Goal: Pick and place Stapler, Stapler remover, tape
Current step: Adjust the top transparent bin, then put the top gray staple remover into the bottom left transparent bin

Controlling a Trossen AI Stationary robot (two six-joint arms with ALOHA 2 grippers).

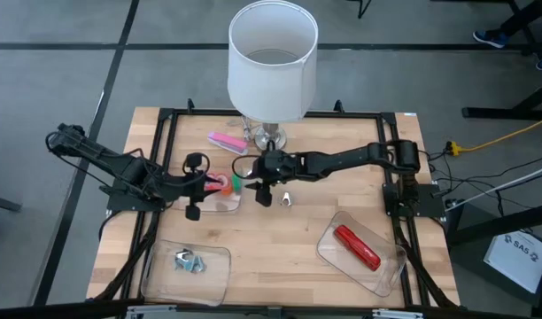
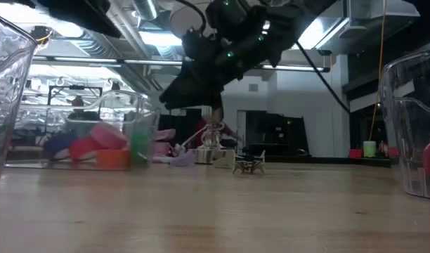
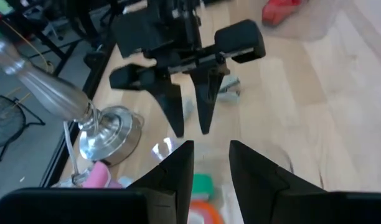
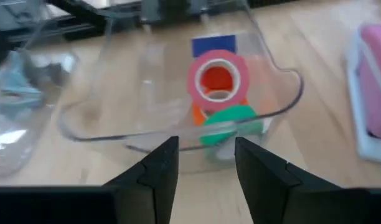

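Several small tape rolls, a pink ring [image 4: 216, 74] on orange, plus green [image 4: 231, 121] and blue, lie in a clear tray [image 1: 220, 197] left of table centre. My left gripper [image 1: 211, 186] hovers open over that tray. My right gripper [image 1: 253, 182] faces it from the tray's right side, also open and empty. A small metal staple remover [image 1: 287, 199] stands on the wood just right of my right gripper. A red stapler [image 1: 355, 246] lies in a clear tray at near right. A pink stapler [image 1: 227, 140] lies near the lamp.
A white-shaded lamp [image 1: 271, 53] on a metal base [image 3: 112, 127] stands at the far middle of the table. A clear tray [image 1: 187, 270] at near left holds metal staple removers. A black frame [image 1: 165, 120] rims the table. Bare wood lies in the near middle.
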